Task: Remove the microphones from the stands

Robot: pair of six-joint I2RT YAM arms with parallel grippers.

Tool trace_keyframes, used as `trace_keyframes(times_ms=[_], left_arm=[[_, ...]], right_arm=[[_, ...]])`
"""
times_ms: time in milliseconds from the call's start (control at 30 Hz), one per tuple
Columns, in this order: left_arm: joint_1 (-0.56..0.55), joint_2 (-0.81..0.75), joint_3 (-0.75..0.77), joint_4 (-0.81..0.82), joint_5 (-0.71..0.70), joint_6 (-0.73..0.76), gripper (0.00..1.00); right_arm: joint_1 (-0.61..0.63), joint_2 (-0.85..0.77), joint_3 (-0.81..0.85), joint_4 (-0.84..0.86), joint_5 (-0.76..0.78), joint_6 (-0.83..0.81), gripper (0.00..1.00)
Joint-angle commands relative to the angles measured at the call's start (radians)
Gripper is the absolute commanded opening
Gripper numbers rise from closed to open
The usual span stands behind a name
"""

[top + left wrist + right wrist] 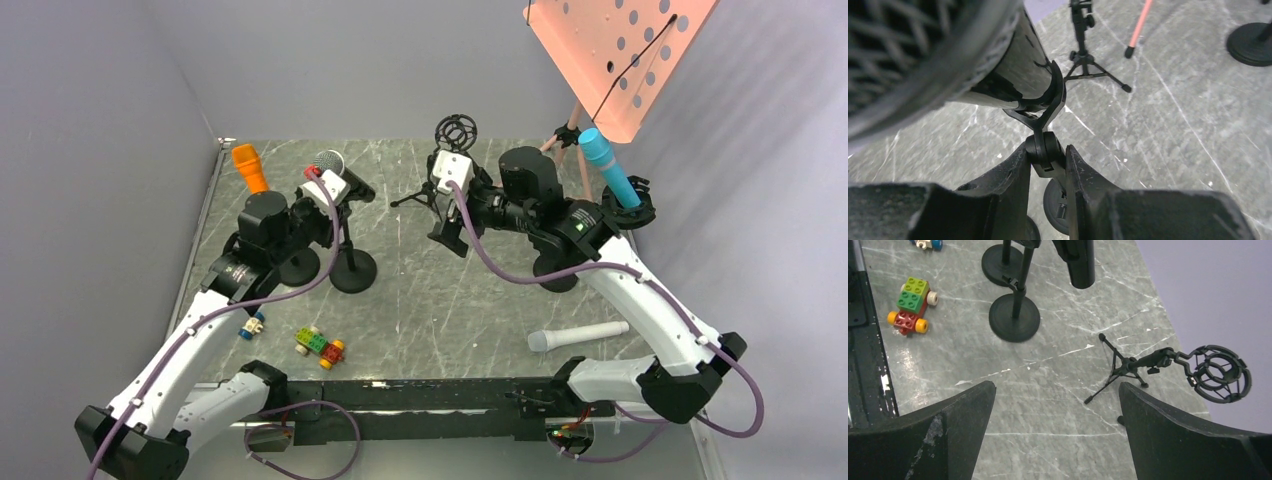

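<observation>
A black microphone (345,176) with a grey mesh head sits tilted in the clip of a black round-base stand (352,271). In the left wrist view the microphone (998,65) fills the top left, held in the clip (1052,97). My left gripper (1045,160) is shut on the stand's swivel joint (1044,147) just below the clip; it also shows in the top view (335,203). My right gripper (1055,405) is open and empty above bare table, right of the stand (1014,317); in the top view it hangs mid-table (452,232).
An orange microphone (248,167) stands on a second stand at the left. A small tripod with an empty shock mount (1220,372) is near my right gripper. A blue microphone (608,165), an orange music stand (620,50), a white microphone (580,335) and a brick car (320,346) are around.
</observation>
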Motion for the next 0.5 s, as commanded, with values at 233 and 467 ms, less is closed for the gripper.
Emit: trace_keyframes(times_ms=[233,467], left_arm=[[0.057,-0.027,-0.019,0.153,0.747,0.008,0.00],[0.056,0.002,-0.006,0.174,0.838,-0.013,0.00]], right_arm=[[-0.019,0.167,0.179,0.032,-0.286,0.063,1.00],[-0.012,0.271,0.245,0.022,-0.439,0.034,0.99]])
